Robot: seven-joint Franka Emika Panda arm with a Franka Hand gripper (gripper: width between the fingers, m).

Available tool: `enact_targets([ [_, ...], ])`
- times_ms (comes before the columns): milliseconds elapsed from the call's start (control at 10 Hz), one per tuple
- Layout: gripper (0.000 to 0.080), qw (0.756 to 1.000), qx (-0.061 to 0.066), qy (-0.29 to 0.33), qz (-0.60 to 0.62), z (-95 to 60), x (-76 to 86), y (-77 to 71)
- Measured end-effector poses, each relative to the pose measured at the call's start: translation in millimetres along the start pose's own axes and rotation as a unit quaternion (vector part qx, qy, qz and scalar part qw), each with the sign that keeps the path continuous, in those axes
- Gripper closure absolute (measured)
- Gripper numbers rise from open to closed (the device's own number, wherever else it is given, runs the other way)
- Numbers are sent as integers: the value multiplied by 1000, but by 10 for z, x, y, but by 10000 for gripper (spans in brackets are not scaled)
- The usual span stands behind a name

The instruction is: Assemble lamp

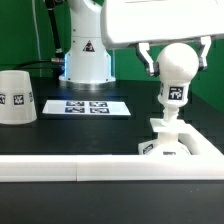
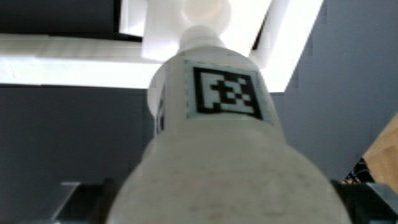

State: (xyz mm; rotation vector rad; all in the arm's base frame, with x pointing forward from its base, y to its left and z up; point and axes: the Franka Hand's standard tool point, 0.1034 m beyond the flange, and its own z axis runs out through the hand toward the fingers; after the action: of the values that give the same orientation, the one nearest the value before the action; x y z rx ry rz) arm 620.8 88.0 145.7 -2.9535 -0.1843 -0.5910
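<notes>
The round white bulb (image 1: 178, 64) stands upright on its tagged neck (image 1: 174, 95), its lower end at the flat square base (image 1: 178, 145) near the exterior view's right front. My gripper (image 1: 176, 52) sits over the bulb with a finger on each side and is shut on it. In the wrist view the bulb (image 2: 217, 160) fills the picture, its tag (image 2: 226, 92) facing up and the base (image 2: 71, 62) beyond it. The tapered white shade (image 1: 17, 97) stands alone on the table at the exterior view's left.
The marker board (image 1: 87, 105) lies flat mid-table in front of the robot's white pedestal (image 1: 87, 55). A white rail (image 1: 70, 170) runs across the table beside the base.
</notes>
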Motion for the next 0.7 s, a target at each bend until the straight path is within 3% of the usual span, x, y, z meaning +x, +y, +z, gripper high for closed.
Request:
enact_targets([
  [700, 220, 1000, -4, 4, -4, 47, -139, -25],
])
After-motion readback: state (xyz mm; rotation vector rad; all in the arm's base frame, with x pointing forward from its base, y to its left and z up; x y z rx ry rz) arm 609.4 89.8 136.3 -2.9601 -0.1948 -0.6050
